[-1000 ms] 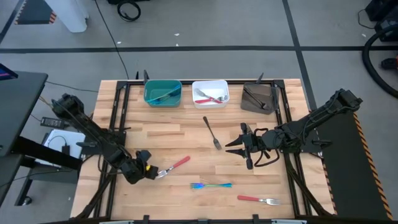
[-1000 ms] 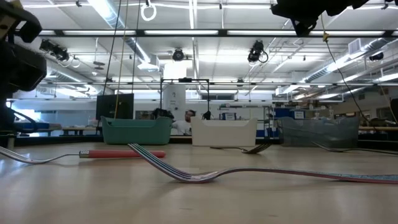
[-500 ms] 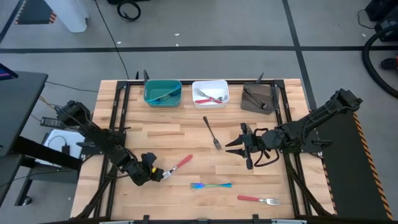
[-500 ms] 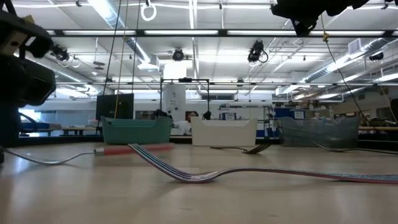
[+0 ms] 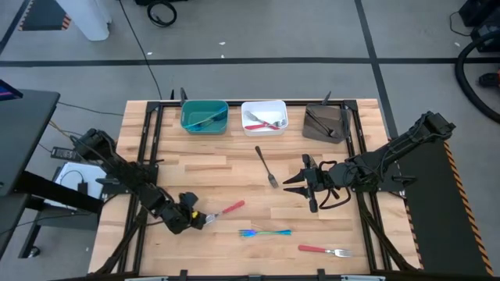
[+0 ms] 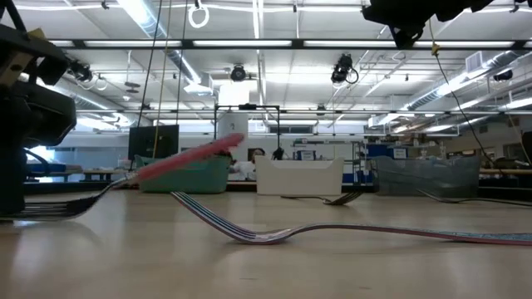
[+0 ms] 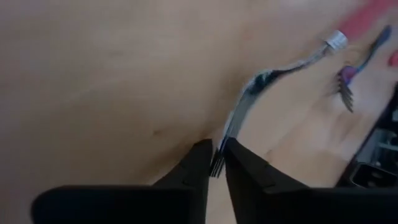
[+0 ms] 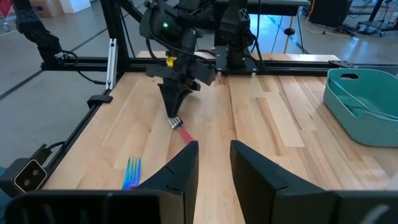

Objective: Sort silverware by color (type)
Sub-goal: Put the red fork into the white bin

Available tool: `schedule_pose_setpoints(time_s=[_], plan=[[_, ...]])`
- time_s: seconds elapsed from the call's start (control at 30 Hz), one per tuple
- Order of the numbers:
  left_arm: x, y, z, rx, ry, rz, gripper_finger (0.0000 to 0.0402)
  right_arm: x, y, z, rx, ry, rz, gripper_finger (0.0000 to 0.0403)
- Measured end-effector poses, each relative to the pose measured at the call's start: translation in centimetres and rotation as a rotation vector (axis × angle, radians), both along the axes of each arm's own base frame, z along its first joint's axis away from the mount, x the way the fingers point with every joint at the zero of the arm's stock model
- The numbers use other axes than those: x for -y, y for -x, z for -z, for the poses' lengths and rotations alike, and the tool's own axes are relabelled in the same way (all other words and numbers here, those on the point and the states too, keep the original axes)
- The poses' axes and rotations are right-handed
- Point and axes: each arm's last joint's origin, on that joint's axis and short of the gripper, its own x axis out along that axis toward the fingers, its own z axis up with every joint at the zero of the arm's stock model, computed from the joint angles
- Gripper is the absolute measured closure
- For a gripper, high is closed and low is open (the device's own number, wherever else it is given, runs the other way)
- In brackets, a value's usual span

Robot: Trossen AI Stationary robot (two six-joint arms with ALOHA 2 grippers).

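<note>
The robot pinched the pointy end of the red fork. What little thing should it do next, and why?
Probably lift it a bit higher. The left gripper is shut on the red-handled fork at its tines, and in the low view the handle already tilts up while the tines stay near the table. Once clear, it can go to the white bin, which holds red forks. The right gripper waits open.

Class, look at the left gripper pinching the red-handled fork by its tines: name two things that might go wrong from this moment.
1. The left gripper holds the red-handled fork only at its tine tips, handle tilted up off the table; it may swivel or slip free.
2. The white bin is across the table; the dark fork lies between and could be knocked if the carry stays low.
</note>
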Motion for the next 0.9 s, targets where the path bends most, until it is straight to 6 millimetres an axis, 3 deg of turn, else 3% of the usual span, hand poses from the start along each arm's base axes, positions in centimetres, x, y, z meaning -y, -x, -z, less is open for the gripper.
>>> schedule_pose_setpoints(time_s=[0.23,0.63,0.9], plan=[[0.2,-0.4,-0.3,0.064,-0.010,0.021,0.0395,0.0,0.0,0.0,0.000,0.000,0.000,0.0301],[-0.2,-1.2,-1.2,0.268,-0.250,-0.021,0.0400,0.0,0.0,0.0,0.001,0.015,-0.005,0.0301],[-3.7,-4.1,-1.9,0.322,-0.476,-0.069,0.0401,0.0,0.0,-0.2,0.019,0.054,-0.016,0.0301]])
